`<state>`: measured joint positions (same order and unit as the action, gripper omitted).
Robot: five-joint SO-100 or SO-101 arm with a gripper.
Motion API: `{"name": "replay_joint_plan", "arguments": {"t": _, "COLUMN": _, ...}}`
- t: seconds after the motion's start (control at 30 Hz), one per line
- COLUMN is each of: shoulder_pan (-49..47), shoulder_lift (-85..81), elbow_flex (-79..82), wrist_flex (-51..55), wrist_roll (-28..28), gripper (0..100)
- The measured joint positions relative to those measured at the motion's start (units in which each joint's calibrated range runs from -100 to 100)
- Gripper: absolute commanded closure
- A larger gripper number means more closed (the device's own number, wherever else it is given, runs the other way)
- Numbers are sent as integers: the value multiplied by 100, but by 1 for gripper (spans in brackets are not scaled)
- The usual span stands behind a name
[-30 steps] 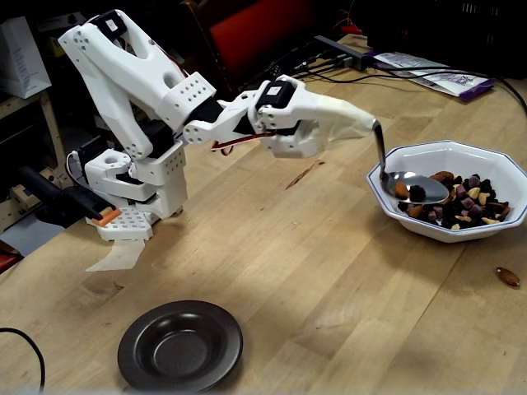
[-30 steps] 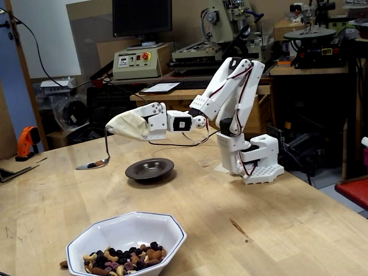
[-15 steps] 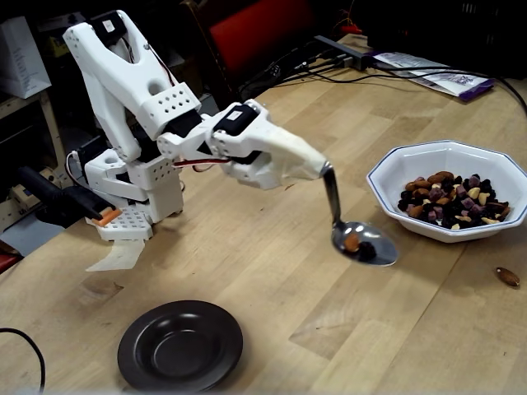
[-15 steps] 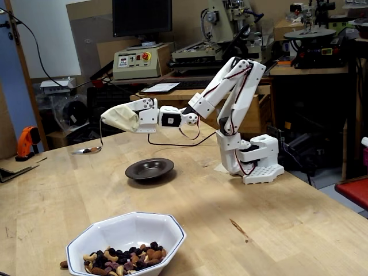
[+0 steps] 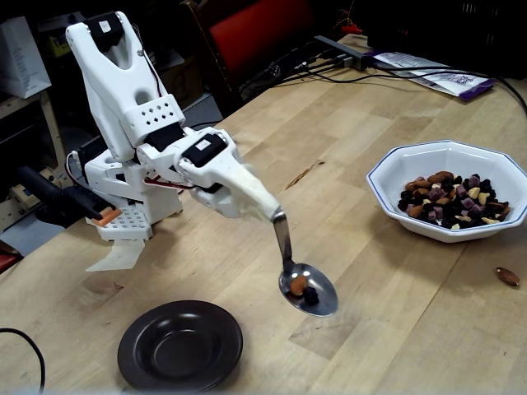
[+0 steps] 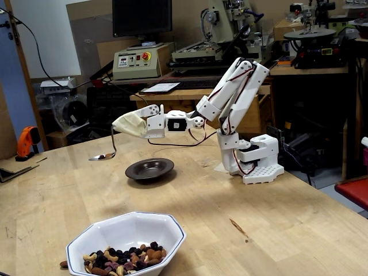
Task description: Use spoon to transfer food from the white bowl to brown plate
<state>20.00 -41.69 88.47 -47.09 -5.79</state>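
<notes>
Carrying the loaded spoon (image 5: 306, 287) clamped in my hand (image 5: 262, 206), I next need centring over the brown plate (image 5: 179, 345).

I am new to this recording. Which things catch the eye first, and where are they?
The white arm's gripper holds a silver spoon carrying an almond and dark fruit above the wooden table, between the bowl and plate. The octagonal white bowl of nuts sits at right; the empty brown plate at front left.
</notes>
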Motion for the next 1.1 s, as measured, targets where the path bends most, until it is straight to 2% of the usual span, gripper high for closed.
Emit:
{"name": "replay_joint_plan", "arguments": {"t": 0.3, "shoulder_pan": 263, "shoulder_lift": -842, "elbow_flex": 657, "wrist_flex": 345, "wrist_roll": 0, "gripper": 96}}
{"name": "replay_joint_plan", "arguments": {"t": 1.1, "shoulder_pan": 453, "shoulder_lift": -4543, "elbow_flex": 875, "wrist_flex": 3854, "wrist_roll": 0, "gripper": 96}}
